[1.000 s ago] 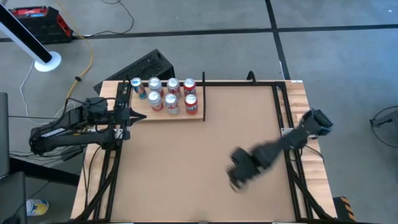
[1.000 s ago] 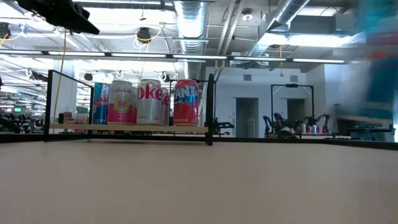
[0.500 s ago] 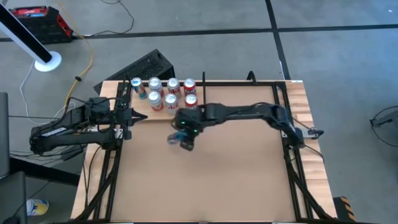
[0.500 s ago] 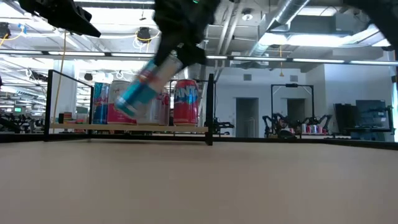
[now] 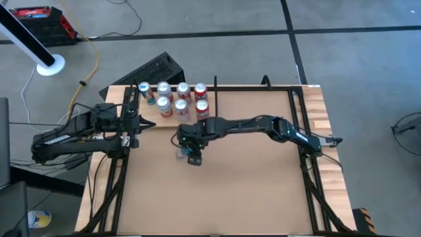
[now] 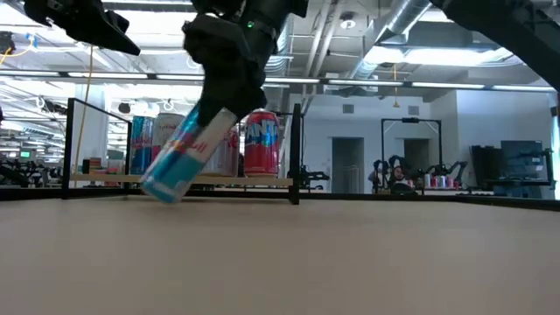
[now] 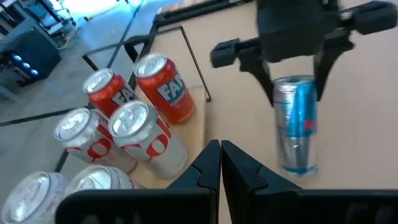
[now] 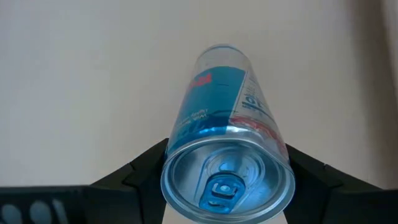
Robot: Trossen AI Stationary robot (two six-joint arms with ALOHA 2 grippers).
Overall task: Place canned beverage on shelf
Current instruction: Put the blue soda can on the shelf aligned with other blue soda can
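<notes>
My right gripper (image 5: 191,150) is shut on a slim blue-and-silver can (image 6: 185,154) and holds it tilted, low over the brown tabletop (image 5: 250,184), just in front of the shelf's near edge. The shelf (image 5: 152,122), a pale board with black rails, carries several upright cans (image 5: 181,99) at the table's far left. It also shows in the low view (image 6: 262,181) and the left wrist view (image 7: 200,115). My left gripper (image 5: 136,122) is shut and empty at the shelf's left end. My right gripper pinches the can's side just below its top rim (image 8: 180,152) between its two fingers (image 8: 144,167), one on each side. The fingers come from above, slanting. The can hangs tilted, its bottom end (image 6: 162,191) toward the table's left and close over the tabletop.
The shelf's black rails and corner post (image 5: 215,99) stand around the cans. A black box (image 5: 154,69) lies beyond the table's far left edge. Bare tabletop lies to the right of and nearer than the held can.
My right gripper has swept with the can from the table's near right toward the left and far side, up to the shelf's front. Then it has come down a little, and the can has tipped with its bottom toward the table's left.
</notes>
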